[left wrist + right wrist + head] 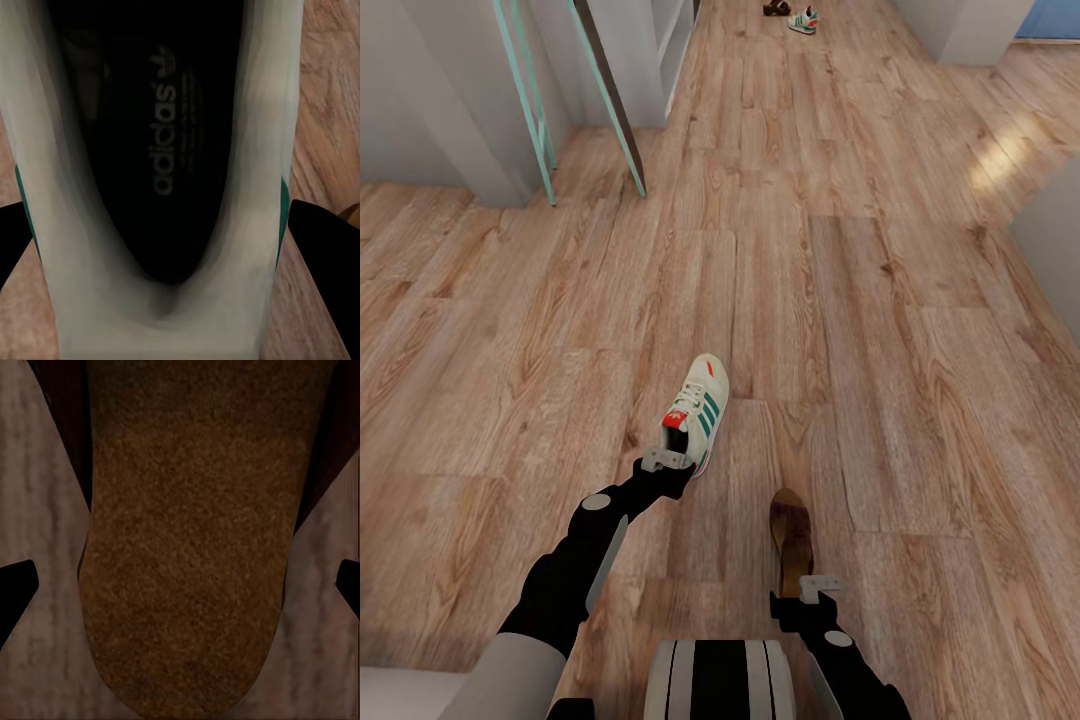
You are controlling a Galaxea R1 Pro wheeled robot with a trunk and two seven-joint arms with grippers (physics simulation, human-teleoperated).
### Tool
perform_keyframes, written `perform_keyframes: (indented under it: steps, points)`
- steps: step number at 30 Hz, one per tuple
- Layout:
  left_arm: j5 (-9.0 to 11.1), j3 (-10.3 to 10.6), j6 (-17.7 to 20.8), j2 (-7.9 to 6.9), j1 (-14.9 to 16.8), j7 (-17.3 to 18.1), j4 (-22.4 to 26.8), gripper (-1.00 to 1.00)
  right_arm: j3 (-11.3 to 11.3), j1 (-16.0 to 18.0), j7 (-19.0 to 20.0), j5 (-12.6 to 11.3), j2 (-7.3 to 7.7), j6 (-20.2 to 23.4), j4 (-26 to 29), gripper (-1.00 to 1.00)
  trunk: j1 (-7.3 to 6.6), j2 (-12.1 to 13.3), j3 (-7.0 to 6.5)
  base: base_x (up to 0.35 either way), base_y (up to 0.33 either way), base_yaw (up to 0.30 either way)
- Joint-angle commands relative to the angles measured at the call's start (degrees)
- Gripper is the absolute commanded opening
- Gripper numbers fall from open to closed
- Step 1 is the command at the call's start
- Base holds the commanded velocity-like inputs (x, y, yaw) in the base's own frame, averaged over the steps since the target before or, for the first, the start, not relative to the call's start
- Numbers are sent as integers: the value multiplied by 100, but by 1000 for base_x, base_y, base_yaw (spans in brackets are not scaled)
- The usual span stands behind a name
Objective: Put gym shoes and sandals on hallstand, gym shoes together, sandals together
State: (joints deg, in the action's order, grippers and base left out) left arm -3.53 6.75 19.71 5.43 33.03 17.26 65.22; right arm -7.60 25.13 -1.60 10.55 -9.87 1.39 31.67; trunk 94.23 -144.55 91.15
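One gym shoe [698,405], cream with green stripes and a red tongue label, is in front of me over the corridor floor [880,330]. My left gripper [665,462] is shut on its heel, and both black fingers [326,277] press the shoe's sides [52,225]. To its right is a dark brown sandal [792,535]. My right gripper [812,590] is open, its fingertips [15,592] straddling the sandal's heel [191,585] with gaps on both sides. The second gym shoe [803,20] and second sandal [777,8] lie far down the corridor. I cannot tell whether the pale shelving at the far left is the hallstand.
A teal-framed stand [540,120] leans by a grey wall corner at the left. Behind it stands a pale shelf unit [665,50]. Grey walls [1055,260] close in at the right and far right. Wood-plank floor stretches ahead between them.
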Motion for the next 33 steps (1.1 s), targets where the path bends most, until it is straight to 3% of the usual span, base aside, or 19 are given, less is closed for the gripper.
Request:
perform_keyframes:
  steps: [1, 14, 26, 33]
  points:
    - [-37, -7, 25, 2, 1, 31, 8, -100, -35, 1, 2, 60, 0, 15, 6, -100, -1, -1, 3, 11, 0, 0]
    - [-34, 0, 24, 2, 1, 36, 8, -100, -497, 1, 19, 52, 40, 19, 21, -100, -1, -1, 3, 2, 0, 0]
    - [-39, 1, 24, 2, 1, 32, 11, -100, -507, 1, 20, 53, 38, 19, 19, -100, -1, -1, 3, 0, 0, 0]
    - [-41, -5, 33, 2, 1, 28, 8, -100, -506, 1, 24, 55, 38, 19, 19, -100, -19, 8, -152, 0, 0, 0]
